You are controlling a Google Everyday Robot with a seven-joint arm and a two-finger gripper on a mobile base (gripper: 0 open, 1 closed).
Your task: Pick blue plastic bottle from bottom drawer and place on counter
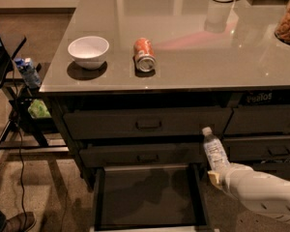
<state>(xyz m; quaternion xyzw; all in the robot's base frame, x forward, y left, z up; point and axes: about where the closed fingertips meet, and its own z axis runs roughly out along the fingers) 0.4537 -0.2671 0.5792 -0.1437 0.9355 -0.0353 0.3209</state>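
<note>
Clear plastic bottle with white cap (pixel 213 150) hangs nearly upright just right of the open dark bottom drawer (pixel 145 197), below the glossy grey worktop (pixel 193 57); the tool (pixel 216 174), near right, pinches its base.

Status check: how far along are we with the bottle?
Done: the bottle is out of the open bottom drawer, held cap-up just to that drawer's right. In hand: the tool grips the bottle's base, with the cap below the counter edge. Left: raise it above the counter and set it down, probably on the bare stretch right of the can.
</note>
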